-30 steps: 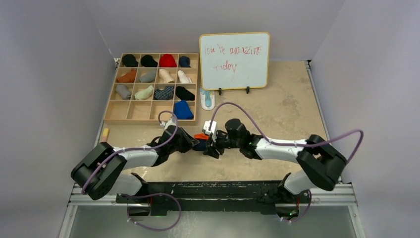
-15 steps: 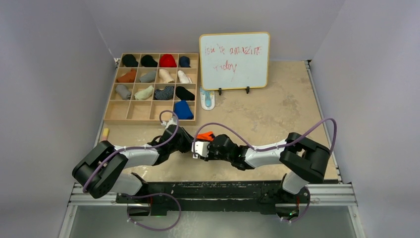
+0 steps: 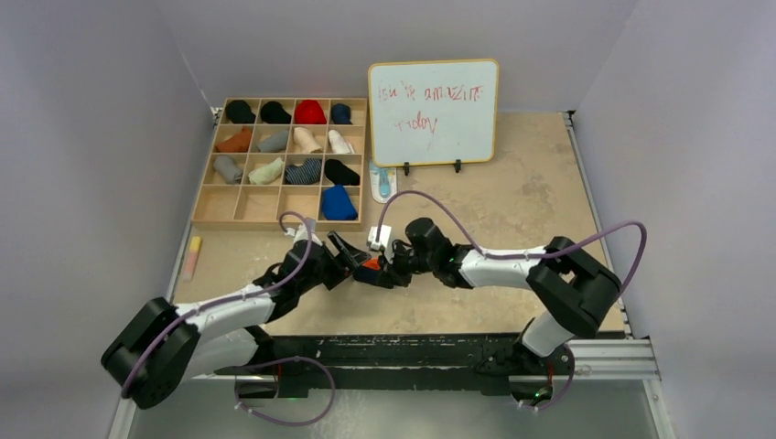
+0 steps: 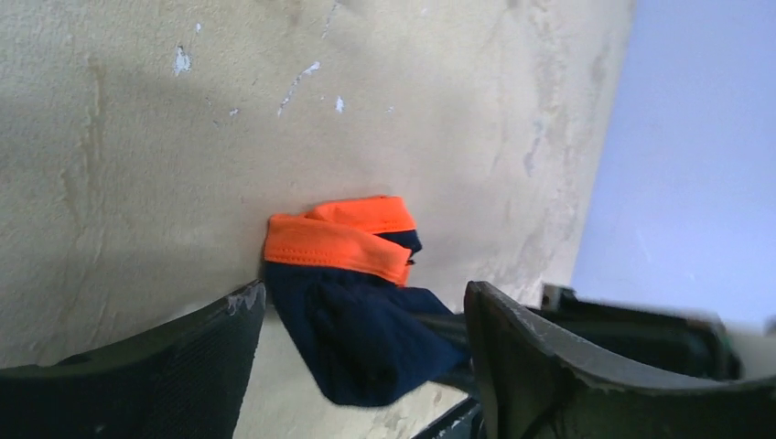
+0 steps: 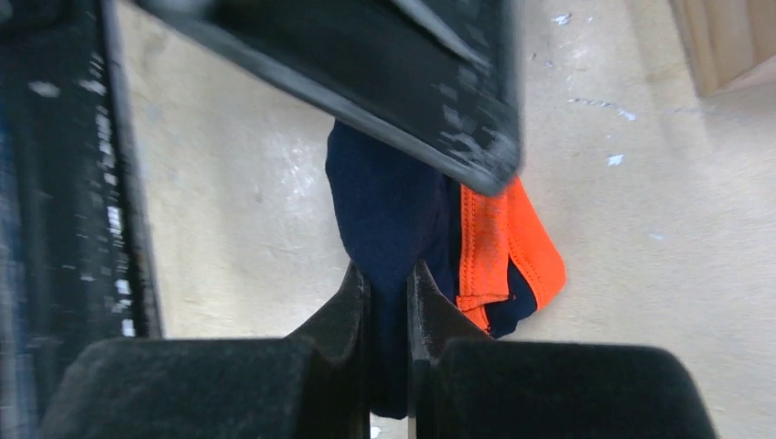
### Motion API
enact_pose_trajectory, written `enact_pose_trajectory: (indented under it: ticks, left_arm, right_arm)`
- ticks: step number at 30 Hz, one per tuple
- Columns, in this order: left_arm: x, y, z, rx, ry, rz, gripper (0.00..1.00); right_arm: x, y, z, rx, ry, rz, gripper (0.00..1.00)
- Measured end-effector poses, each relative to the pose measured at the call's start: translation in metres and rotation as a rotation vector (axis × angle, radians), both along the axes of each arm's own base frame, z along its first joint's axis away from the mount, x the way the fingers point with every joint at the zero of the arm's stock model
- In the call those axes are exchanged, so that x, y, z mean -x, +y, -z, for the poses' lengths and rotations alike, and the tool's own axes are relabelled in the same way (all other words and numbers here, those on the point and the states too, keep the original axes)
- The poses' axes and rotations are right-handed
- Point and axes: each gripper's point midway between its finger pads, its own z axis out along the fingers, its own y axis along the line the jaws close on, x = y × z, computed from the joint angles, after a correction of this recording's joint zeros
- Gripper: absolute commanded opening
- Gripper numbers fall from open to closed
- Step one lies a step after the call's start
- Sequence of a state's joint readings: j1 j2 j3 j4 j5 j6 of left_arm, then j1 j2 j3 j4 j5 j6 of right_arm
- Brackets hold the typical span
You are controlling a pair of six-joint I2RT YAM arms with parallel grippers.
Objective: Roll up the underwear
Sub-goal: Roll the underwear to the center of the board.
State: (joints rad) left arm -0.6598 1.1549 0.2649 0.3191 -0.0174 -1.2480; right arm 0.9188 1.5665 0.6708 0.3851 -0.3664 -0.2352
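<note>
My right gripper is pinching the navy underwear bunched on the table, left gripper hanging open around it, so I reckon one careless tug unrolls it.

Soft, even light from above, faint shadows; wrist pictures are blurry along the bottom, but the underwear looks sharp

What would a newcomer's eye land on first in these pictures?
The navy underwear with its bright orange band, bunched in the middle of the scene. The right tool is shut on its navy fabric, while the left tool stands open around it. Behind, a wooden tray of rolled garments sits far left beside a whiteboard with red writing.
</note>
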Motion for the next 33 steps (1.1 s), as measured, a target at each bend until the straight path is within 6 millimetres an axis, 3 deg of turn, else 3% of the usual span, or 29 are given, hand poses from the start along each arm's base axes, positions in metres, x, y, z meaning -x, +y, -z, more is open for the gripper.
enact_pose_trajectory:
  ticks: [4, 9, 17, 22, 28, 33]
  left_arm:
    - [0.01, 0.009, -0.01, 0.054, -0.055, -0.016, 0.81]
    - [0.027, 0.022, 0.004, 0.054, -0.053, -0.024, 0.81]
    - [0.024, 0.018, 0.007, 0.062, -0.045, -0.028, 0.78]
    - [0.015, 0.011, 0.012, 0.056, -0.013, -0.038, 0.54]
    - [0.009, 0.007, 0.022, 0.032, 0.026, -0.051, 0.19]
    - [0.007, 0.007, 0.023, 0.02, 0.028, -0.054, 0.1]
  right_arm:
    - [0.002, 0.002, 0.0, -0.078, 0.271, 0.031, 0.0]
    - [0.001, 0.01, 0.005, -0.128, 0.55, 0.023, 0.0]
    - [-0.001, 0.013, 0.008, -0.155, 0.726, 0.004, 0.0]
    - [-0.001, 0.015, 0.009, -0.153, 0.754, -0.003, 0.06]
    - [0.001, 0.014, 0.011, -0.141, 0.776, 0.011, 0.27]
    - [-0.005, 0.012, 0.008, -0.103, 0.73, 0.069, 0.45]
